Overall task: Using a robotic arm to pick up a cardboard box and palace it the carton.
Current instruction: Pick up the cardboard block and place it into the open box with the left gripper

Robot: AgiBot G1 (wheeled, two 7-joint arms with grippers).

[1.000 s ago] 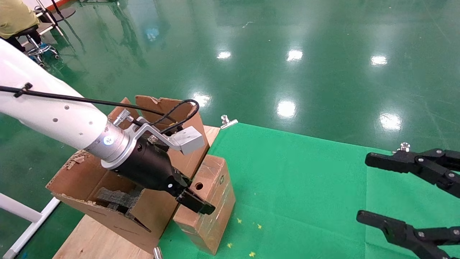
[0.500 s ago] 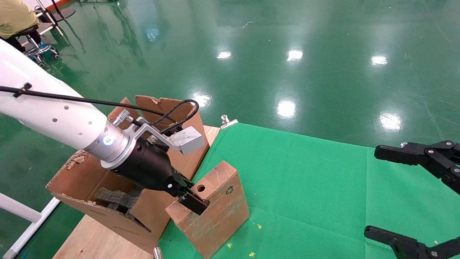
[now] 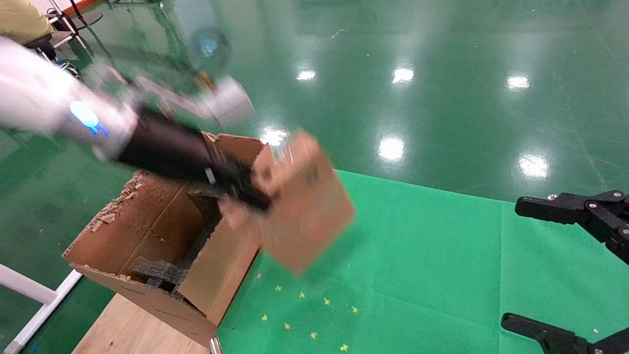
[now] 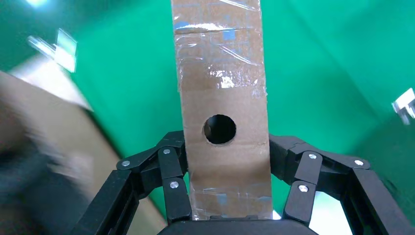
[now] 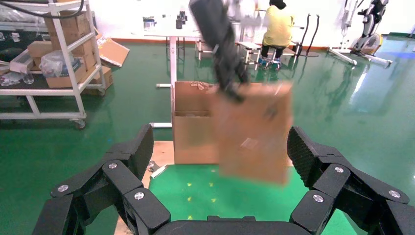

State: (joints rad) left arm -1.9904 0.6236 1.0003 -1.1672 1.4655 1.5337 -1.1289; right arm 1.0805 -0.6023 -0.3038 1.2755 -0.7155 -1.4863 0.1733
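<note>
My left gripper (image 3: 245, 192), black on a white arm, is shut on the cardboard box (image 3: 305, 204) and holds it in the air, tilted, beside the carton's right wall. In the left wrist view the fingers (image 4: 172, 166) clamp both broad sides of the box (image 4: 222, 88) just below its round hole. The carton (image 3: 162, 236) stands open on the left, with ragged flaps and black foam (image 3: 152, 273) inside. In the right wrist view the box (image 5: 252, 139) hangs in front of the carton (image 5: 192, 129). My right gripper (image 3: 516, 265) stays open at the right edge.
A green cloth (image 3: 417, 255) covers the table to the right of the carton, with small yellow specks on it. Bare wood (image 3: 132, 329) shows under the carton at the front left. A white frame leg (image 3: 29, 300) stands lower left. A shelf cart (image 5: 54, 58) and a seated person (image 5: 277, 29) are far off.
The left gripper has lifted the box off the cloth, up and toward the carton's top. The right gripper opened wider earlier and now holds still.
</note>
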